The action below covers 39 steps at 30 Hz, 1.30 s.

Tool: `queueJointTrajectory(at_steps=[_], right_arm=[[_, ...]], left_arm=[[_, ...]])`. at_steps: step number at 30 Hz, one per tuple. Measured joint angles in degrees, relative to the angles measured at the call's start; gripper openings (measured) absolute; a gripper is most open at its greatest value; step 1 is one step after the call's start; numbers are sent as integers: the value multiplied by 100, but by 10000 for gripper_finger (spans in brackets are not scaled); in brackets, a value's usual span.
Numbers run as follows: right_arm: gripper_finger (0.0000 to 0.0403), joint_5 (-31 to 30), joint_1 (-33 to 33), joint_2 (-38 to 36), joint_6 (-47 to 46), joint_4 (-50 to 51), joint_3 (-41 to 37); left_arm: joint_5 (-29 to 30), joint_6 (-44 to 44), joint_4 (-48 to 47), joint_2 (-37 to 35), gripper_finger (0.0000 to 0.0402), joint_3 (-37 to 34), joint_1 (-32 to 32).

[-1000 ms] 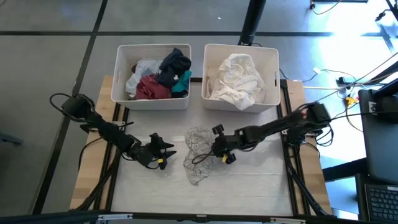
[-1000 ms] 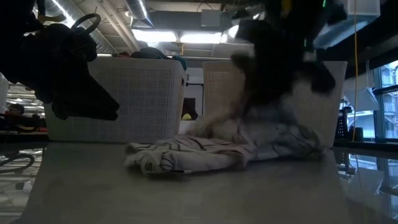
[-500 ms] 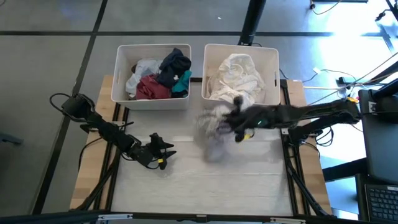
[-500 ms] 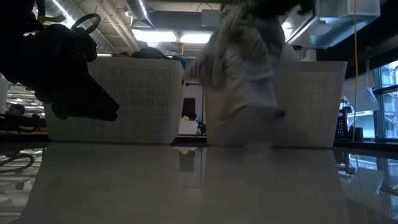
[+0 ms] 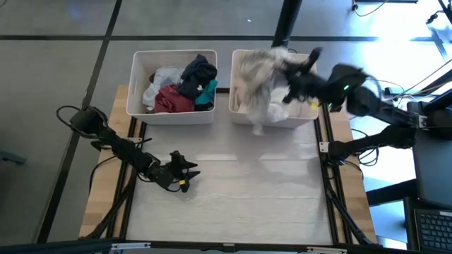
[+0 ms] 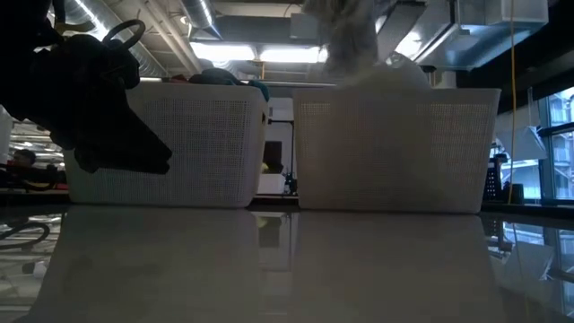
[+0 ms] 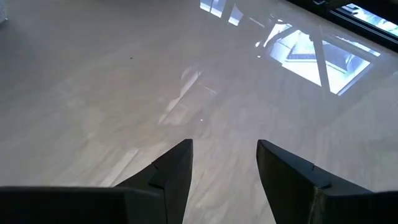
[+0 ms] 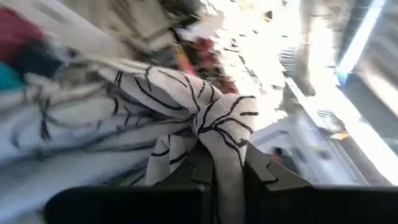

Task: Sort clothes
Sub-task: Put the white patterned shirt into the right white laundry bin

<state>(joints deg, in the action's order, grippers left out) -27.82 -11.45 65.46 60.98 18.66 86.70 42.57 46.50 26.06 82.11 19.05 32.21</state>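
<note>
A black-patterned white garment [image 5: 256, 74] hangs over the right white bin [image 5: 308, 118], held by my right gripper [image 5: 288, 65], which is shut on it above the bin; it also shows in the right wrist view [image 8: 186, 112] and in the low view [image 6: 352, 36]. White clothes [image 5: 277, 99] lie in that bin. The left bin [image 5: 138, 106] holds maroon, dark, teal and light garments [image 5: 182, 88]. My left gripper [image 5: 189, 171] is open and empty, low over the table's left part [image 7: 224, 163]. My right gripper pinches a bunched fold of the patterned garment [image 8: 225, 140] between its two fingers [image 8: 264, 169]. The garment is lifted clear of the table and hangs slack from the fingers over the right bin.
The two bins stand side by side at the table's far edge. The bare tabletop [image 5: 240, 197] lies in front of them. A monitor and cables [image 5: 431, 120] are off the table's right side.
My right gripper has lifted the patterned garment off the table's middle and swung it up and toward the far edge, over the right bin. The garment has left the table and now hangs from the gripper.
</note>
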Motion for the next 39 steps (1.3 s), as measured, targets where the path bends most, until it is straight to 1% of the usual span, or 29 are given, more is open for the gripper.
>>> queueJointTrajectory(at_steps=[3,5,7,11,14,17,23,26,28,31,33,35,39], right_arm=[[36,28,-528,8,381,-134,232],[38,29,-877,10,419,-33,257],[36,176,-1196,25,274,394,255],[33,866,-1656,256,-330,1637,187],[35,1098,-1823,429,-557,1991,-317],[36,1274,-2001,563,-681,1852,-1056],[35,1801,-2415,779,-964,749,-2621],[37,1894,-2551,942,-1029,266,-3163],[39,1942,-2593,1054,-1045,119,-3385],[49,1848,-2614,1152,-1169,94,-3427],[65,1728,-2611,1164,-1274,158,-3337],[90,1728,-2607,1146,-1299,348,-3123],[155,1704,-2607,967,-1277,1079,-2461]], left_arm=[[0,0,-3,0,169,1,0],[0,-1,-7,0,169,0,0],[0,-2,-7,0,169,1,0],[0,-2,-11,0,169,0,0],[0,-17,-12,0,169,0,0],[0,-14,-14,0,169,1,0],[1,-7,-14,0,169,0,0],[2,-3,-14,0,169,-1,0],[2,-2,-13,0,169,1,0],[2,0,-13,0,169,0,0],[2,1,-12,0,169,-1,0],[2,98,-8,0,169,0,0],[0,269,-7,0,169,0,0]])
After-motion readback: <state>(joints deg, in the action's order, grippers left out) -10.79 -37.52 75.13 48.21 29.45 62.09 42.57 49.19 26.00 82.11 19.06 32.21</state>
